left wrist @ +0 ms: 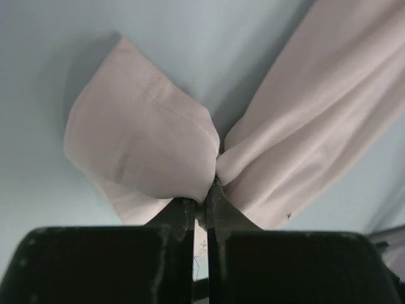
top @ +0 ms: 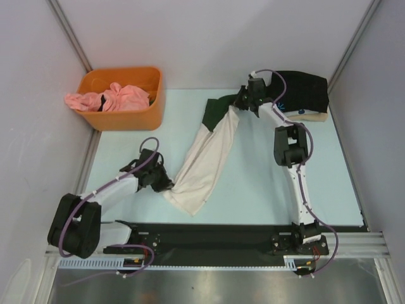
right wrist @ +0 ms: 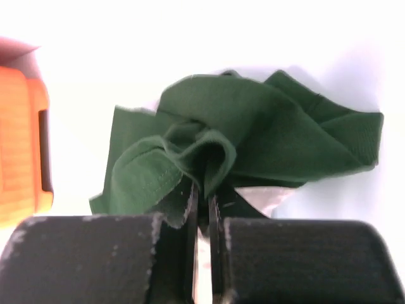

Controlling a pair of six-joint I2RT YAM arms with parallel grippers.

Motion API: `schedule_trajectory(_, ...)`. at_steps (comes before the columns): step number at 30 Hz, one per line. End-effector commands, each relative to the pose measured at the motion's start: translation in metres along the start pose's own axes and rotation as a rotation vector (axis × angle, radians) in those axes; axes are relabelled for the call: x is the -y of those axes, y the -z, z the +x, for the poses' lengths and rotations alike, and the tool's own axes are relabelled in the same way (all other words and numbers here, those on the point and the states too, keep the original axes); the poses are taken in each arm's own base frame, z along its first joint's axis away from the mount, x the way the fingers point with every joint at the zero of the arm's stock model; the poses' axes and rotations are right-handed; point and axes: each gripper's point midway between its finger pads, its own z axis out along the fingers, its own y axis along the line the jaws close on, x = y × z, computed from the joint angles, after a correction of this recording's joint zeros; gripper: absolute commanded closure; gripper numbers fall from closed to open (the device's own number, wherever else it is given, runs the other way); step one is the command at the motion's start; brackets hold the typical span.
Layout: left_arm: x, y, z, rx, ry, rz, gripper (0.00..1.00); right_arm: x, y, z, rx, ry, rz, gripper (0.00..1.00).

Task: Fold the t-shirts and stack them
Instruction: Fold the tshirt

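The cream t-shirt [top: 205,161] with dark green sleeves [top: 218,109] is stretched diagonally across the table, bunched lengthwise. My left gripper [top: 166,185] is shut on its cream hem [left wrist: 152,152] at the near left end. At the far end my right gripper [top: 243,101] is shut on the dark green cloth [right wrist: 253,136]. A folded black t-shirt [top: 304,92] with a small blue mark lies on a beige one [top: 310,116] at the back right. Pink t-shirts [top: 107,98] fill the orange bin [top: 126,114].
The orange bin [right wrist: 19,145] stands at the back left of the table, near the left wall. Grey walls close in on both sides. A black rail [top: 209,237] runs along the near edge between the arm bases.
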Motion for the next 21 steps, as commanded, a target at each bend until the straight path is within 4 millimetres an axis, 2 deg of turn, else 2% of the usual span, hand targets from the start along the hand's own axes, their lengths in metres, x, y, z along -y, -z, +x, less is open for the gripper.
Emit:
schedule_trajectory(1,0.030,0.008,0.053,-0.121,0.044,0.111,1.00,-0.020,-0.030,-0.009,-0.013,0.088,-0.130,1.00)
schedule_trajectory(3,0.042,0.012,0.066,-0.129,0.052,0.148,1.00,-0.020,-0.048,-0.007,0.011,0.087,-0.178,1.00)
schedule_trajectory(4,0.052,0.013,0.080,-0.150,0.050,0.165,1.00,-0.029,-0.050,-0.018,0.068,0.104,-0.230,1.00)
schedule_trajectory(6,0.064,0.013,0.091,-0.163,0.033,0.178,1.00,-0.034,-0.053,-0.019,0.104,0.121,-0.258,1.00)
schedule_trajectory(7,0.076,0.016,0.092,-0.166,0.033,0.189,1.00,-0.039,-0.054,-0.027,0.154,0.153,-0.281,1.00)
schedule_trajectory(8,0.081,0.017,0.104,-0.184,0.005,0.187,0.99,-0.045,-0.054,-0.028,0.164,0.176,-0.303,0.97)
schedule_trajectory(9,0.083,0.013,0.109,-0.202,-0.001,0.174,0.96,-0.049,-0.053,-0.030,0.180,0.198,-0.315,0.90)
schedule_trajectory(10,0.092,0.015,0.117,-0.217,-0.016,0.189,0.92,-0.053,-0.051,-0.036,0.205,0.227,-0.322,0.83)
schedule_trajectory(11,0.096,0.015,0.122,-0.233,-0.026,0.189,0.76,-0.054,-0.051,-0.041,0.222,0.239,-0.306,0.62)
schedule_trajectory(12,0.102,0.014,0.126,-0.245,-0.041,0.192,0.67,-0.053,-0.049,-0.048,0.244,0.250,-0.284,0.44)
schedule_trajectory(13,0.103,0.017,0.136,-0.268,-0.071,0.183,0.51,-0.053,-0.042,-0.061,0.270,0.274,-0.248,0.23)
schedule_trajectory(14,0.106,0.020,0.141,-0.279,-0.090,0.182,0.45,-0.049,-0.039,-0.070,0.298,0.282,-0.206,0.01)
schedule_trajectory(15,0.108,0.022,0.143,-0.267,-0.115,0.176,0.39,-0.051,-0.032,-0.081,0.322,0.296,-0.194,0.00)
schedule_trajectory(16,0.116,0.036,0.150,-0.266,-0.174,0.169,0.33,-0.051,-0.025,-0.090,0.336,0.305,-0.174,0.00)
schedule_trajectory(17,0.120,0.043,0.148,-0.236,-0.206,0.157,0.20,-0.063,-0.007,-0.110,0.373,0.331,-0.174,0.00)
schedule_trajectory(18,0.124,0.049,0.140,-0.173,-0.234,0.144,0.16,-0.068,0.003,-0.119,0.385,0.342,-0.171,0.00)
schedule_trajectory(19,0.141,0.062,0.132,-0.128,-0.268,0.170,0.14,-0.070,0.014,-0.127,0.390,0.343,-0.159,0.00)
schedule_trajectory(20,0.133,0.071,0.131,-0.119,-0.293,0.132,0.12,-0.078,0.028,-0.136,0.409,0.344,-0.155,0.00)
schedule_trajectory(21,0.133,0.078,0.126,-0.098,-0.301,0.129,0.11,-0.092,0.053,-0.147,0.424,0.344,-0.159,0.00)
